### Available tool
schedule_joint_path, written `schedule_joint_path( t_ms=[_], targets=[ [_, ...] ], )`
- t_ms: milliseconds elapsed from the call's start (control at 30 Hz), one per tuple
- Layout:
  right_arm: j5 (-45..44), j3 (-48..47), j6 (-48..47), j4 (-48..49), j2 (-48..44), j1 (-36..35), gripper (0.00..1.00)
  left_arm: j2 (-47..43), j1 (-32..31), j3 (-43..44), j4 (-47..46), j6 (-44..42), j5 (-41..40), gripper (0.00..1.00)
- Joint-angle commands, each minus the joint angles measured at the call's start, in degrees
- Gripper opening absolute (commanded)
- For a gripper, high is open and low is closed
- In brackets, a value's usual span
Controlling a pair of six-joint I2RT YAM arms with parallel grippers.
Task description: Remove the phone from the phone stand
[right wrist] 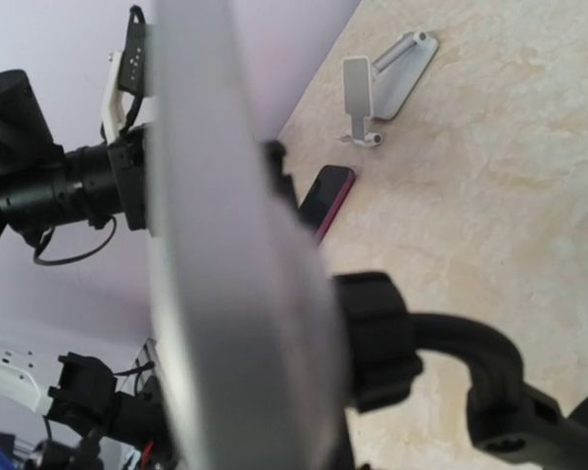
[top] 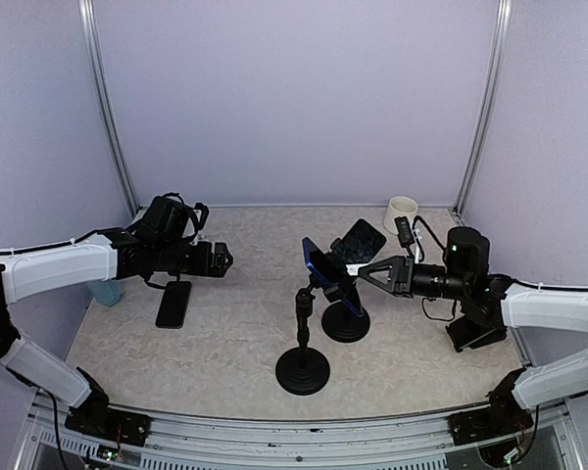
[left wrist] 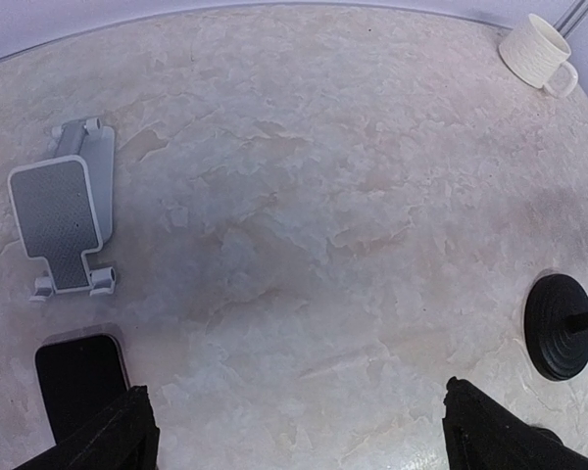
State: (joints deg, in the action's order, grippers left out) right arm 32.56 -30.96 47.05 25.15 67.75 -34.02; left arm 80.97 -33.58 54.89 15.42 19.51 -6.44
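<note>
A blue phone sits tilted in the clamp of a black phone stand with a round base, at the table's middle. My right gripper is level with the phone, its tip right at the phone's right edge, and is closed on it. In the right wrist view the phone's grey edge fills the middle, blurred and very close, with the black clamp beside it; my own fingers do not show there. My left gripper hovers open and empty over the left of the table, its fingers wide apart.
A second black stand holds a dark phone just behind the first. A black phone lies flat on the left, also showing in the left wrist view. A white folding stand lies beside it. A white mug stands at the back right.
</note>
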Motion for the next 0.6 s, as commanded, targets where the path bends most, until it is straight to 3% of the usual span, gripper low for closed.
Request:
schedule_joint_path(
  t_ms=[0,267,567],
  targets=[
    [-0.29,-3.10,-1.61,2.41,1.47,-0.52,0.15,0.07,-0.60,1.76,-1.90,-0.12,1.20,0.99],
    [0.25,-6.88,-2.70,4.61,5.03,-0.52,0.00,0.28,-1.23,3.19,-1.53,-1.06,1.86,0.99],
    [1.75,-12.10,-3.18,8.44,11.04,-0.52,0.00,0.13,-1.31,4.82,-0.86,-2.59,2.33,0.99]
  ],
)
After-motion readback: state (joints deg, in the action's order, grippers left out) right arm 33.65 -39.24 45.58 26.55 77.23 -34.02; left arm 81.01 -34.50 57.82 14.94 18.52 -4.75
